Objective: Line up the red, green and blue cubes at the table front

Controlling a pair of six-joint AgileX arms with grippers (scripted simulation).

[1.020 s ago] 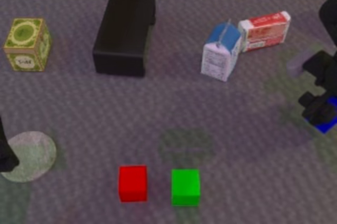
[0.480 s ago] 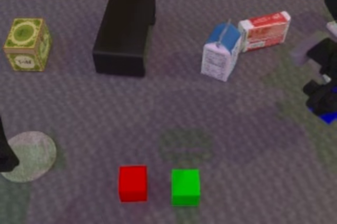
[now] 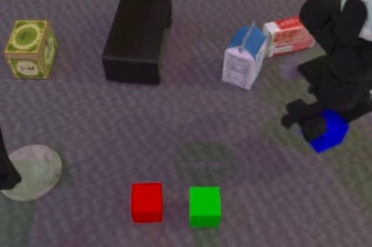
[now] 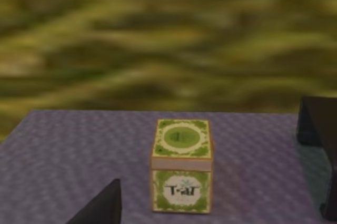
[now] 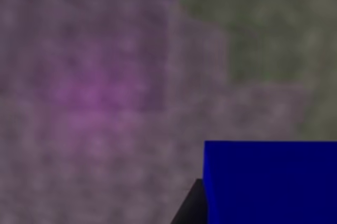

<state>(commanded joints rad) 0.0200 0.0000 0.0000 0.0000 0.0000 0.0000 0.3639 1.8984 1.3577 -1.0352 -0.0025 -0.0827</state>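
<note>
Three cubes in play on the table (image 3: 87, 113); red cube (image 3: 146, 202) and green cube (image 3: 204, 206) sit near the front edge, side by side with a small gap, red to the left of green; blue cube (image 3: 329, 132) is over at the right side, mid-depth, well apart from the other two.

My right gripper (image 3: 312, 120) is on the blue cube, fingers clamped against it; in the right wrist view the blue cube (image 5: 271, 182) fills the corner with one dark finger (image 5: 190, 205) pressed to its side and the woven surface beyond; I cannot tell whether the cube is touching the surface or lifted.

My left arm (image 3: 6, 168) is parked at the left edge, beside a pale round disc (image 3: 36, 171); its fingers' spacing I cannot tell.

Along the back: yellow-green patterned box (image 3: 30, 49) at far left, upright, also seen in the left wrist view (image 4: 182, 166); black box (image 3: 138, 38) right of it; blue-topped white carton (image 3: 244, 57); red and white carton (image 3: 289, 33) lying just beside it, partly hidden by my right arm.
</note>
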